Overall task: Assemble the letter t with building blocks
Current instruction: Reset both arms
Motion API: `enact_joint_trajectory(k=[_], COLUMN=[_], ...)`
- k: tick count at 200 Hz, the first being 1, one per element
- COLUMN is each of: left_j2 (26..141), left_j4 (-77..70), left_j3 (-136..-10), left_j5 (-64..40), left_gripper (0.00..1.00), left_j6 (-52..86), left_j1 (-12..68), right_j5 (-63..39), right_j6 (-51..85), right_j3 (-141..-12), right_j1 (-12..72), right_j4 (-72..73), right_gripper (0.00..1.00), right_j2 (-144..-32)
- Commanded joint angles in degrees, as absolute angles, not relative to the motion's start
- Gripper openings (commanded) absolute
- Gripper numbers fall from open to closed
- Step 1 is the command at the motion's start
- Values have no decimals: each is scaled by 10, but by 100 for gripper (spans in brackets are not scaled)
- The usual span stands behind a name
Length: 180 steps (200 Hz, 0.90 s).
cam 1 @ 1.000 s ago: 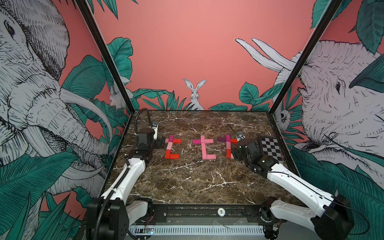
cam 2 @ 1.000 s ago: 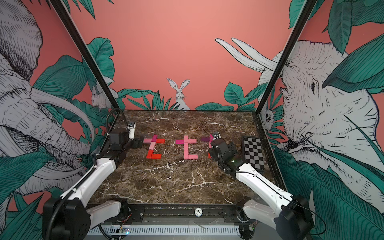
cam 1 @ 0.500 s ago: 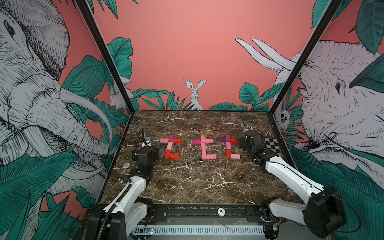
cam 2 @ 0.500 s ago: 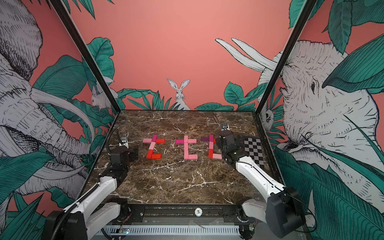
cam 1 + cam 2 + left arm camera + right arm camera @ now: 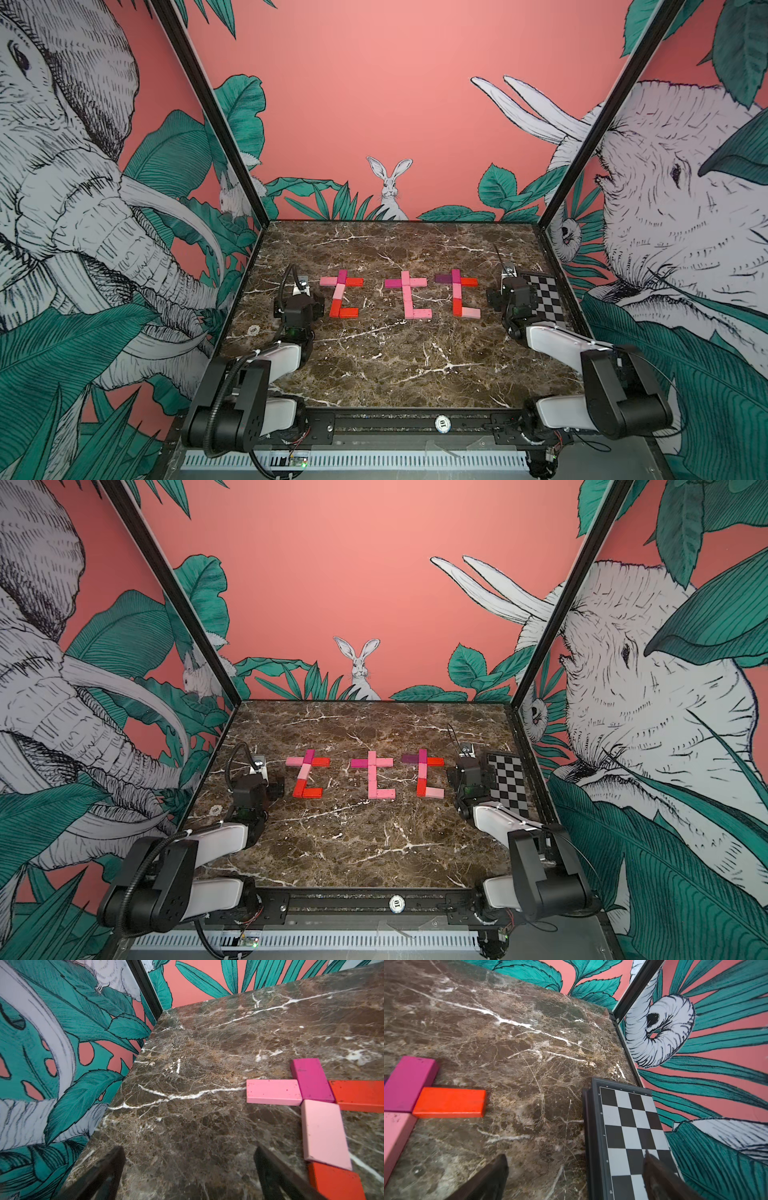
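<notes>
Top views, three block letters (image 5: 406, 299), wrists, fragments

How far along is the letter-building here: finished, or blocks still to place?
Done: three block t shapes lie in a row, left t, middle t, right t, each with stem, crossbar and foot. In hand: nothing; left gripper and right gripper are open and empty. Left: no loose blocks visible.

Robot lab booth: jungle-mural wall panels (image 5: 374, 104), marble tabletop (image 5: 395, 365), black mounting rail (image 5: 395, 422).
</notes>
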<state>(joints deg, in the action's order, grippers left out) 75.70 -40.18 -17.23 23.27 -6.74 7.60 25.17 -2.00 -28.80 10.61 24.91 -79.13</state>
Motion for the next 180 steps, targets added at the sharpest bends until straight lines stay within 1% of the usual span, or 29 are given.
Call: enact_joint_trajectory(k=[1, 44, 59, 79, 86, 93, 112, 117, 122, 125, 128, 137, 149, 161, 173, 180], left_j2=[768, 775, 777, 784, 791, 813, 923, 913, 885, 874, 878, 912, 880, 904, 885, 888], left_j4=[-418, -420, -418, -426, -445, -495, -654, -620, -525, -494, -497, -577, -480, -553, -496, -508], left_j3=[-210, -214, -218, -220, -214, -202, -190, -201, -216, -223, -224, -219, -235, -224, -231, -229], left_j5=[202, 175, 163, 164, 164, 163, 171, 169, 161, 149, 141, 131, 111, 105, 106, 108], left_gripper=[99, 99, 99, 99, 99, 99, 99, 99, 99, 99, 99, 99, 99, 99, 99, 99], left_j6=[-81, -89, -93, -83, -73, -68, -86, -79, -66, -62, -61, -68, -47, -54, -46, -48], left_j1=[72, 72, 72, 72, 72, 70, 71, 71, 71, 68, 64, 56, 44, 39, 39, 39], right_j5=[226, 194, 176, 162, 163, 154, 141, 139, 138, 138, 138, 138, 138, 138, 137, 138], right_j6=[-15, -11, 4, 0, 1, 6, 9, 10, 11, 11, 10, 10, 11, 11, 11, 10], right_j3=[-267, -233, -231, -216, -220, -225, -225, -227, -228, -227, -226, -226, -227, -226, -226, -226], right_j1=[85, 65, 53, 47, 47, 43, 35, 34, 33, 33, 33, 33, 33, 32, 33, 33], right_j4=[360, 478, 465, 531, 513, 488, 498, 488, 487, 491, 496, 495, 489, 492, 492, 492], right_gripper=[98, 98, 98, 98, 98, 98, 99, 98, 99, 99, 99, 98, 98, 98, 98, 98], right_j2=[-809, -856, -853, -885, -880, -873, -878, -875, -874, -875, -877, -877, -875, -876, -876, -876])
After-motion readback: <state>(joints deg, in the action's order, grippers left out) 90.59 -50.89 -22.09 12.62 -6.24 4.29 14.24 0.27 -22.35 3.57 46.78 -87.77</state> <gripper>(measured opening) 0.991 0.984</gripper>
